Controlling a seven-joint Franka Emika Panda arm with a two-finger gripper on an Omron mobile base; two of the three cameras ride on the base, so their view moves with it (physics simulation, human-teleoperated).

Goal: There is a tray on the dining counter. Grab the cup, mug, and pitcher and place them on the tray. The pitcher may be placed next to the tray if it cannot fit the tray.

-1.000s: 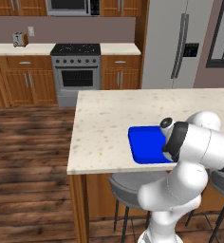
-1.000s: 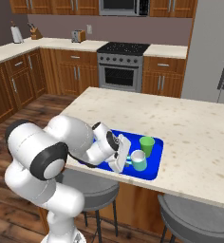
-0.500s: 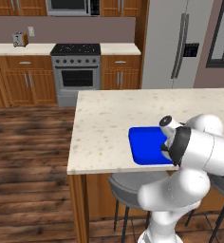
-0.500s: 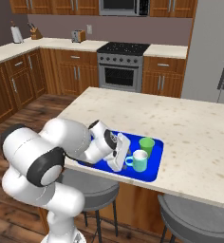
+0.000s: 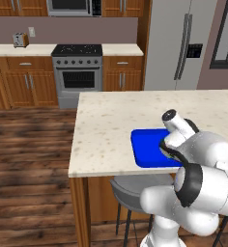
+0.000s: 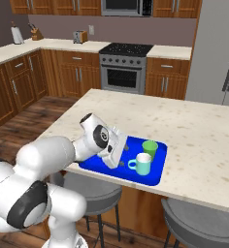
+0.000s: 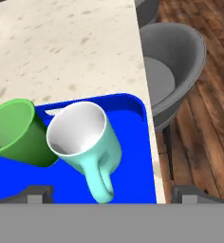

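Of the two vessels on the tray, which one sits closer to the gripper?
The mug, pale teal with a handle, is closer to the gripper; the green cup stands just behind it on the tray.

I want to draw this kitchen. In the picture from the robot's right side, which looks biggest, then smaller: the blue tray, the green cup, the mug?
1. The tray, easily the biggest.
2. The mug.
3. The green cup, which looks smaller than the mug.
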